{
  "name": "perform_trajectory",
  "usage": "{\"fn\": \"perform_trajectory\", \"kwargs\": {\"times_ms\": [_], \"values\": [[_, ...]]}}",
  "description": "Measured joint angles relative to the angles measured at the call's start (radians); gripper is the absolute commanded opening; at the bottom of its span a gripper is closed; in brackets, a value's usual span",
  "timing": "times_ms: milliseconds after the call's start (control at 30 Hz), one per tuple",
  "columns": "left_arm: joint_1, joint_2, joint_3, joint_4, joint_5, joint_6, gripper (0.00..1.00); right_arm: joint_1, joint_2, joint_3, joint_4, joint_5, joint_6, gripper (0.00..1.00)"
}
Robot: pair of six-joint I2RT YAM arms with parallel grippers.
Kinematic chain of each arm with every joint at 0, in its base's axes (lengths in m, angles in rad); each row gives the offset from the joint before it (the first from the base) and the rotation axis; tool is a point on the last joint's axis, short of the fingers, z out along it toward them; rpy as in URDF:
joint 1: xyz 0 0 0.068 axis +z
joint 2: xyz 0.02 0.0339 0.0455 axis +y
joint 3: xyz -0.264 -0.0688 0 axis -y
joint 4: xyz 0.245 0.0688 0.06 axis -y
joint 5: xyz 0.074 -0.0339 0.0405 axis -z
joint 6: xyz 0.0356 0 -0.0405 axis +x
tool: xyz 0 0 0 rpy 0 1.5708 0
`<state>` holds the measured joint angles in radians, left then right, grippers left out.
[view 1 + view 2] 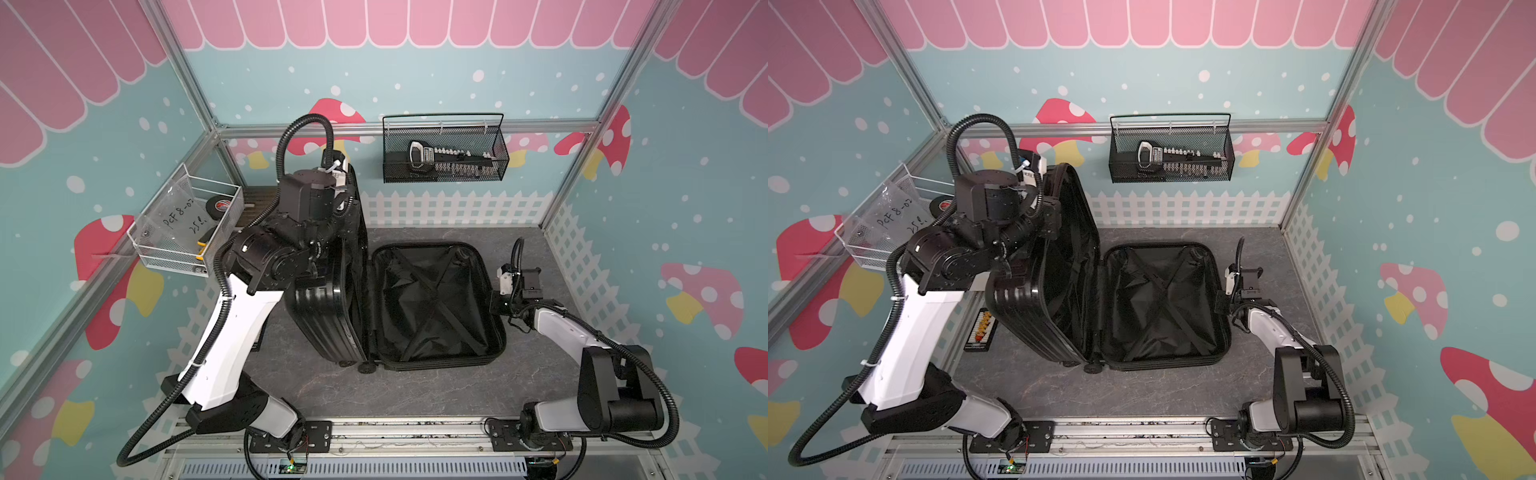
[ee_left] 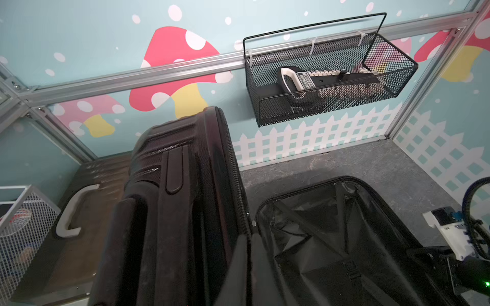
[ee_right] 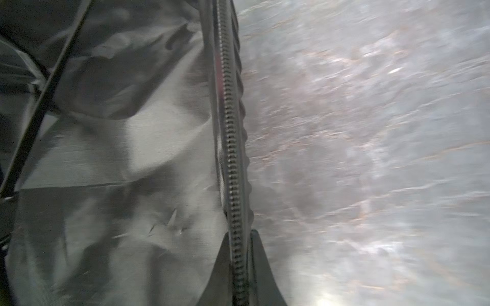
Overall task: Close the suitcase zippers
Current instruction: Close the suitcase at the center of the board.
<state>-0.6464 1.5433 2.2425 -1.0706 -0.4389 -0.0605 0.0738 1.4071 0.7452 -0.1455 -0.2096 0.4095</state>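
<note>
A grey marbled tabletop (image 1: 415, 395) is seen in both top views, enclosed by aluminium-framed walls papered in teal with red mushrooms, a pink scalloped awning and a white picket fence; one black mesh basket (image 1: 492, 166) is hung on the back wall and one white mesh basket (image 1: 166, 257) on the left wall.

One suitcase (image 1: 324, 324) is placed at the middle of the table, lying open in two halves; the left half is stood nearly upright on its hinge edge, ribbed shell turned to the left, and the right half (image 1: 436, 299) is laid flat with its black lining and two crossed straps facing up. The long axis and the hinge are run from the near edge toward the back wall; the wheels (image 1: 365, 368) are set at the near end, and their number cannot be told.

Two arms are counted. The left gripper (image 2: 249, 238) is closed on the rim of the upright half near its top. The right gripper (image 3: 240, 233) is closed at the outer side of the flat half, the zipper track (image 3: 230, 132) pinched between its fingers.
</note>
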Motion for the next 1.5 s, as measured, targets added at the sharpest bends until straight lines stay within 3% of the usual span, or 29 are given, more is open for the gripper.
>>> {"fn": "perform_trajectory", "kwargs": {"times_ms": [267,300,433,533,900,1067,1267,1333,1500], "values": [[-0.168,0.176,0.159,-0.019,-0.098,0.039,0.0,0.159,-0.001,-0.04,0.103,0.031,0.161,0.0],[-0.188,0.2,0.18,-0.026,-0.104,0.045,0.05,0.166,0.0,-0.042,0.109,0.034,0.172,0.0],[-0.286,0.303,0.262,0.013,-0.092,0.076,0.47,0.176,0.0,-0.052,0.132,0.04,0.197,0.05],[-0.341,0.323,0.269,0.039,-0.052,0.071,0.59,0.185,-0.004,-0.063,0.146,0.045,0.198,0.09],[-0.343,0.297,0.09,0.074,0.074,-0.041,0.61,0.183,-0.094,-0.198,0.254,0.044,0.212,0.07],[-0.341,0.322,0.04,0.07,0.153,-0.097,0.61,0.222,-0.117,-0.235,0.299,0.052,0.237,0.12],[-0.341,0.391,0.039,0.061,0.233,-0.151,0.61,0.278,-0.167,-0.253,0.26,0.086,0.255,0.33],[-0.341,0.425,0.039,0.056,0.262,-0.17,0.6,0.288,-0.205,-0.253,0.198,0.137,0.258,0.42],[-0.341,0.507,0.045,0.027,0.311,-0.208,0.56,0.293,-0.308,-0.253,0.066,0.274,0.249,0.53]]}}
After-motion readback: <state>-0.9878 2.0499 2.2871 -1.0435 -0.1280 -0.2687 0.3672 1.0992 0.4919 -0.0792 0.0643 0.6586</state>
